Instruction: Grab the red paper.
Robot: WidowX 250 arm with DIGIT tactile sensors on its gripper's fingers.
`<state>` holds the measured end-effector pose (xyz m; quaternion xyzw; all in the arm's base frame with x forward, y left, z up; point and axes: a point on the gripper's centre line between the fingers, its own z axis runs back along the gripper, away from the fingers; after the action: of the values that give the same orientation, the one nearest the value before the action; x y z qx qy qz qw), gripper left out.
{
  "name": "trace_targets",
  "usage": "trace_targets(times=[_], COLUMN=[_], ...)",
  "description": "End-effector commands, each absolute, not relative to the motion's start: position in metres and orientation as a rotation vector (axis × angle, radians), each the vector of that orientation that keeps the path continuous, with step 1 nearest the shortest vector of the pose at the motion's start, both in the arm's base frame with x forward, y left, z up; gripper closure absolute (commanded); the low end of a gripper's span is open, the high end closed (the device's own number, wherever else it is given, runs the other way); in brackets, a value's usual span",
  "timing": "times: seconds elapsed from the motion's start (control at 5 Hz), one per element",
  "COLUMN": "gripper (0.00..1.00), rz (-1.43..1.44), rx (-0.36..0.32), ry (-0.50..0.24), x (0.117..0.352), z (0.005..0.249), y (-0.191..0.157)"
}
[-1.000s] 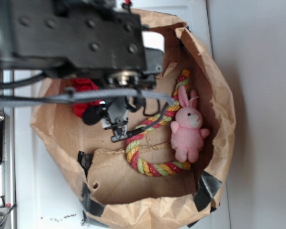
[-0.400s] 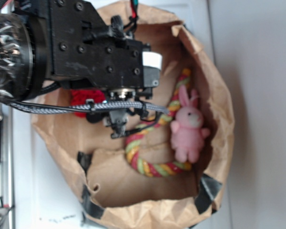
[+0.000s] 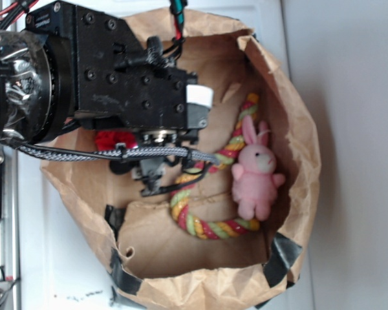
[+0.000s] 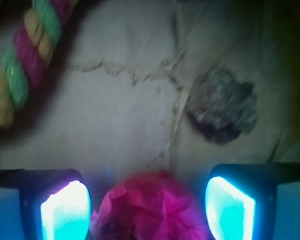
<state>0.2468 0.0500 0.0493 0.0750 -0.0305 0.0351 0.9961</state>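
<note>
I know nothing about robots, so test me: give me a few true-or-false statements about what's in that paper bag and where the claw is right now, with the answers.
1. The red paper sits between the two fingers of the gripper. True.
2. The gripper is shut tight on the red paper. False: in the wrist view the fingers stand apart, with gaps on both sides of the paper.
3. The pink bunny lies next to the twisted rope inside the brown paper bag. True.
4. The bunny is held in the gripper. False: it lies at the far side of the bag, away from the gripper.
5. A small dark lump lies on the bag floor ahead of the gripper. True.
</note>
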Motion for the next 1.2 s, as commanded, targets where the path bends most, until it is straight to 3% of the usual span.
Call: trace_targets(times=[0.0,0.4,1.0], gripper=[0.0,0.0,0.0], rz=[0.045,0.045,0.057], rx=[0.148,0.188,0.22], ry=[-0.102,-0.068,-0.067], x=[0.245,0.244,0.179], z=[0.063,0.047,0.045], y=[0.043,0.046,-0.016])
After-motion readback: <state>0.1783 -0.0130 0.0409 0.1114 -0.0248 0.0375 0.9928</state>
